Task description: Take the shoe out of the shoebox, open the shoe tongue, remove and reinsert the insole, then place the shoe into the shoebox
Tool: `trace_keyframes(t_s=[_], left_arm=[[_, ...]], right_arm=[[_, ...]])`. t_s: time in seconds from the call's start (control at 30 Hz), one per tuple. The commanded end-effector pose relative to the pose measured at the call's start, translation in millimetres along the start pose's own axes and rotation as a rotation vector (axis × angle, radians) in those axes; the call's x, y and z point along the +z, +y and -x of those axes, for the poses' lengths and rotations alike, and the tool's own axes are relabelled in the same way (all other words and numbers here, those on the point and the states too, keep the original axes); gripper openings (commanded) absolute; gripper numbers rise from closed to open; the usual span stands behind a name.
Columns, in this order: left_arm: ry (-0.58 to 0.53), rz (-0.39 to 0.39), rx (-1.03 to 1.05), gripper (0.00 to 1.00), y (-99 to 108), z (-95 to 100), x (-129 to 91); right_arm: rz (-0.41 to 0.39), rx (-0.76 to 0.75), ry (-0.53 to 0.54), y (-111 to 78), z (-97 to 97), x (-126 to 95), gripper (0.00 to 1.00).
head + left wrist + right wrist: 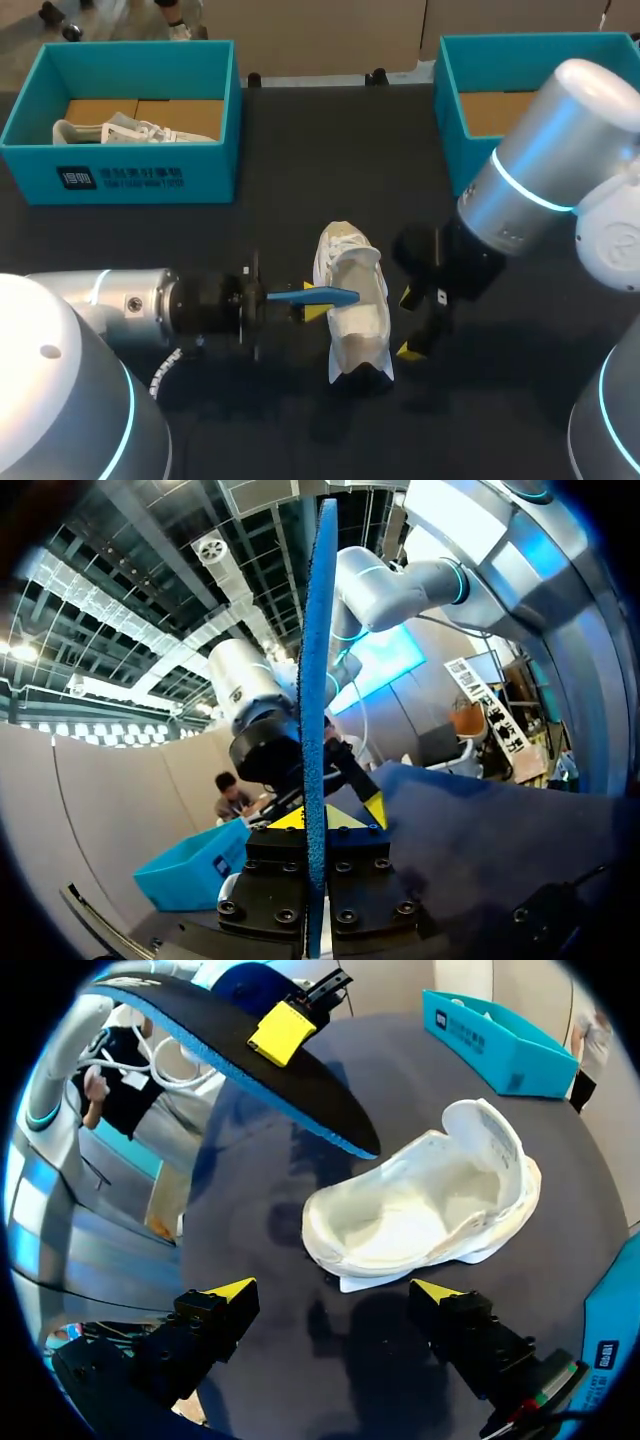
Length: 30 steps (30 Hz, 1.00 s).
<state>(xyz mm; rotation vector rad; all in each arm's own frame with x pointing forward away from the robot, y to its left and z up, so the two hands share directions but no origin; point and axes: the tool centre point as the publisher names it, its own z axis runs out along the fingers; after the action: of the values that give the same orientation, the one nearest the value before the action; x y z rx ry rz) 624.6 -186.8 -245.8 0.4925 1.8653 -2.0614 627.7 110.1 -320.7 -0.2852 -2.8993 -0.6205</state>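
The shoe [355, 305] is lying on the worktop [300, 220] between the arms, outside any box, its mouth gaping. The left hand [308, 303] is pinching the blue insole [335, 296] edge-up, with its tip pointing over the shoe. The right hand [407, 323] is hovering just beside the shoe, spread wide and empty. By my judgement the insole is out and reinsertion is coming. Its tip needs steering down into the opening, perhaps with the right hand steadying the shoe.
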Motion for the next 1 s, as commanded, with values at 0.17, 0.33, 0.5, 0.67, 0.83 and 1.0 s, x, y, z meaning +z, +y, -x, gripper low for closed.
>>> trace_keyframes(t_s=[0.17,0.33,0.5,0.67,0.83,1.0], left_arm=[[-0.001,-0.009,-0.036,0.0,3,-12.7,6],[-0.021,-0.009,-0.079,0.0,5,-14.6,8],[-0.021,-0.009,-0.079,0.0,5,-14.6,8],[-0.021,-0.009,-0.079,0.0,5,-14.6,8],[-0.008,-0.01,-0.074,0.0,6,-14.9,13],[0.0,-0.017,-0.071,0.0,4,-12.4,19]], right_arm=[[0.002,-0.036,-0.048,5.5,20.0,1,1.0],[-0.03,-0.064,-0.053,10.4,27.7,6,1.0],[-0.03,-0.064,-0.053,10.4,27.7,6,1.0],[-0.03,-0.064,-0.053,10.4,27.7,6,1.0],[-0.031,-0.086,-0.054,9.0,29.8,9,1.0],[-0.04,-0.109,-0.062,4.5,30.4,8,1.0]])
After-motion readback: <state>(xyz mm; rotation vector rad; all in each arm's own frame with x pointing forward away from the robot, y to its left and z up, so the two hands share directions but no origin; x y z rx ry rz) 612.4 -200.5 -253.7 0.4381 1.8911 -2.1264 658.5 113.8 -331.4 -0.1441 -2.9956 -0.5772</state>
